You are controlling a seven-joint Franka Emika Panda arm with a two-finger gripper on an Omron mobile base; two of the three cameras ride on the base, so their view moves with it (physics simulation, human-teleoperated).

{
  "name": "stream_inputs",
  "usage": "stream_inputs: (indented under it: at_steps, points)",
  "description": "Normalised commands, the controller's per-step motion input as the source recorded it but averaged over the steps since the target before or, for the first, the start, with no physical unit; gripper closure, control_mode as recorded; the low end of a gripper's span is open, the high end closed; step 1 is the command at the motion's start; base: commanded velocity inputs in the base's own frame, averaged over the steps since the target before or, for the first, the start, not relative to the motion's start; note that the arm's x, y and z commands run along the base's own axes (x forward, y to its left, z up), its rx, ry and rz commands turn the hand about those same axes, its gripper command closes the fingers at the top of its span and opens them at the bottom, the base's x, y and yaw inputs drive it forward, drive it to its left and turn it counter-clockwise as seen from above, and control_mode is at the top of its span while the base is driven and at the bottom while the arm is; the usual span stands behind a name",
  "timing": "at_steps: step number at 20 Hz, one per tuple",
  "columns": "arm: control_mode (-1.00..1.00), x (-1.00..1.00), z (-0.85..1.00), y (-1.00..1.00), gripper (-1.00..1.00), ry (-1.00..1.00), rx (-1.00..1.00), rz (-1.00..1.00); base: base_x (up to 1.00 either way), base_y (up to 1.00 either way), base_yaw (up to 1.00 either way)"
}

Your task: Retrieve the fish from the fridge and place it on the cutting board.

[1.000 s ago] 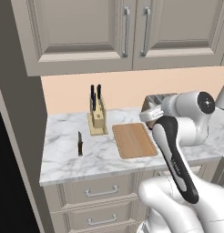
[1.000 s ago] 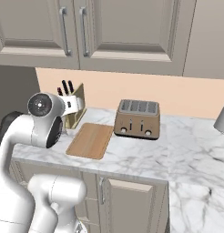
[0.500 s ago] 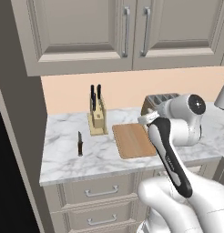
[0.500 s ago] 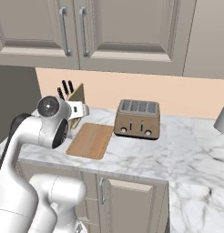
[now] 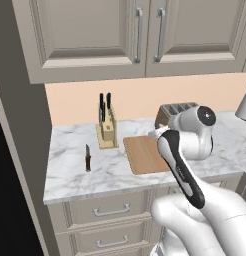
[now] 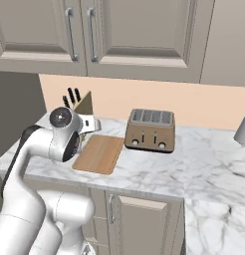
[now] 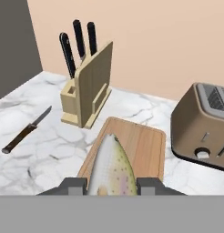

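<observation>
Hand view is giving you the clearest look: your claw [image 7: 111, 185] is clamping the fish [image 7: 112, 169] between its two fingertips, with the fish's long body running straight out ahead of the claw and its pointed end reaching over the near edge of the cutting board [image 7: 140, 144]. That board is lying directly ahead of and below the claw, its long side stretching away from you in the same line as the fish, so the two are already roughly lined up. Off to the claw's left you are seeing the knife block [image 7: 85, 89] and, further left and nearer, a loose knife [image 7: 25, 130] on the marble counter [image 7: 41, 154]; to the right the toaster [image 7: 203, 126] is standing just beside the board. From the right base view the hand [image 6: 87, 124] is hovering above the board's near left corner [image 6: 98, 154], not yet touching it. You are probably looking at a short push forward and a drop, keeping the fish centred between block and toaster before letting go.
</observation>
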Motion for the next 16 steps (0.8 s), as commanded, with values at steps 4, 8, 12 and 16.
stream_inputs:
  at_steps: [4,8,12,16]
  points:
    - [-1.00,0.26,-0.44,0.00,1.00,0.00,0.00,0.00,0.00,0.00,0.00]
    - [-1.00,0.29,-0.51,0.00,1.00,0.00,0.00,0.00,0.00,0.00,0.00]
    - [-1.00,0.28,-0.39,0.00,1.00,0.04,0.00,0.00,0.00,0.00,0.00]
    - [-1.00,0.31,-0.35,0.00,1.00,0.05,0.00,0.00,0.00,0.00,0.00]
